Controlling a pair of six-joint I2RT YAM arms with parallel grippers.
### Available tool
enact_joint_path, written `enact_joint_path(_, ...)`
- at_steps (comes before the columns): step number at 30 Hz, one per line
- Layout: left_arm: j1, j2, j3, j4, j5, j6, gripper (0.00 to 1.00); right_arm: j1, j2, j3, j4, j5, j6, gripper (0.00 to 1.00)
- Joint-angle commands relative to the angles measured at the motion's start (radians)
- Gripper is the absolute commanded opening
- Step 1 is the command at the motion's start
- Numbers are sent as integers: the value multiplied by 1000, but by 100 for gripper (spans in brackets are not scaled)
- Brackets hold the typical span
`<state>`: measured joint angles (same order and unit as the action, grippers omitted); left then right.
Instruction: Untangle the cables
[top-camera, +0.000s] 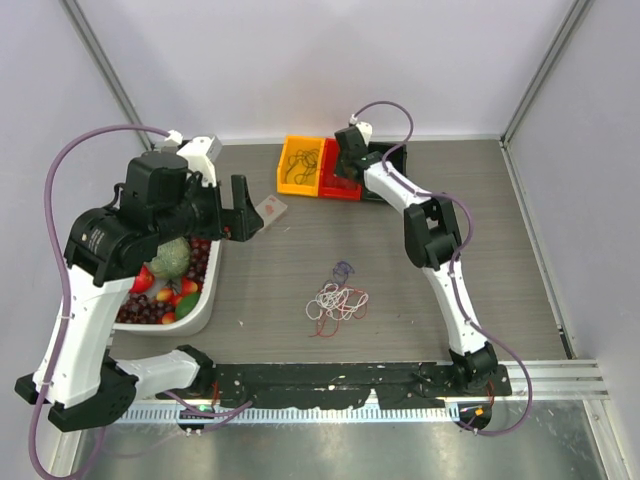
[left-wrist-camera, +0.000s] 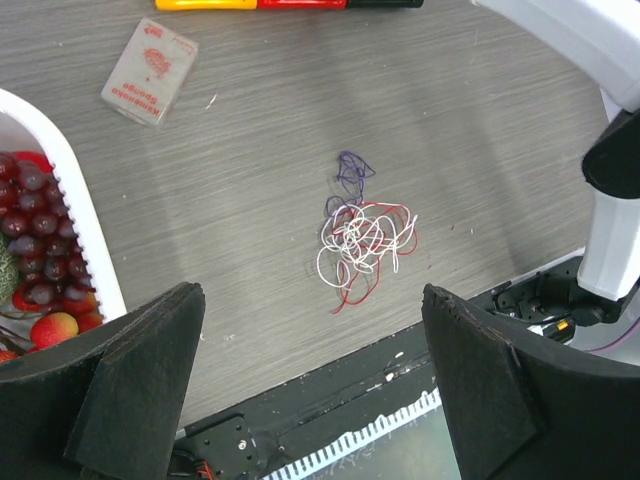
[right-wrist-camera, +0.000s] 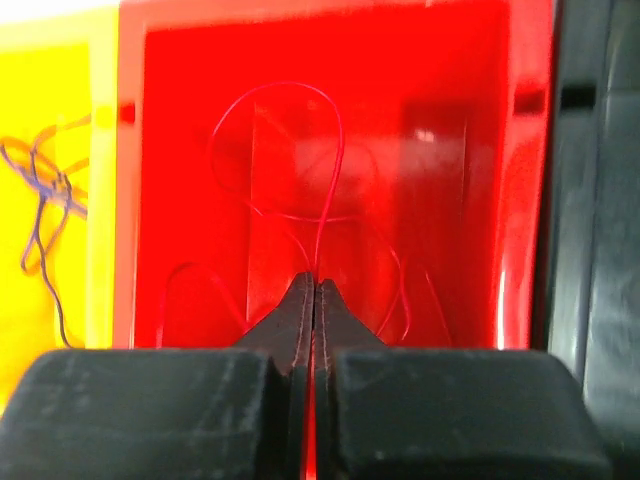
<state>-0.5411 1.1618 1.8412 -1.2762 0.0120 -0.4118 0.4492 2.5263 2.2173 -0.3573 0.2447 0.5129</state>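
Fruit (top-camera: 172, 258) is filling the white basket (top-camera: 207, 295) at the left of the overhead view, and above it we are holding the left gripper (top-camera: 243, 212) with its jaws spread wide and nothing between them. Just right of those jaws a small packet (top-camera: 271, 207) is lying flat on the table (top-camera: 480, 260). Toward the centre we are looking at the tangle (top-camera: 336, 300): white and red loops threaded through each other, with a purplish cable (left-wrist-camera: 350, 172) trailing off its upper end. In the left wrist view it is sitting ahead of the open fingers (left-wrist-camera: 130, 380), in line with the gap between them and a little right of the middle. Its long axis is running up and down the frame, so we are judging that a reach forward and down would bring the jaws across it. Above the tangle, at the top of the overhead view, the yellow bin (top-camera: 290, 188) is holding a dark cable (right-wrist-camera: 40, 200), and the right gripper (right-wrist-camera: 316, 290) is reaching into the red bin (right-wrist-camera: 450, 220) beside it. Its jaws are pressed fully together, and a red wire (right-wrist-camera: 325, 180) is running straight into their seam, so we are reading it as pinched there. With that arm occupied at the bins, we are taking the left arm as better placed for the tangle.
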Motion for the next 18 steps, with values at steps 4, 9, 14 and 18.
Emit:
enact_joint_path(4, 3, -31, -48, 47, 29, -65, 94, 34, -187, -171, 30, 65, -16, 2)
enact_joint_path(9, 1, -31, -82, 34, 57, -123, 94, 34, -144, 20, -121, 64, -34, 31)
enact_joint_path(14, 3, -34, -216, 101, 137, -195, 93, 32, -199, 145, -405, 78, 15, 51)
enact_joint_path(18, 1, -68, -434, 276, 221, -295, 89, 55, -423, -190, -398, -20, 22, 56)
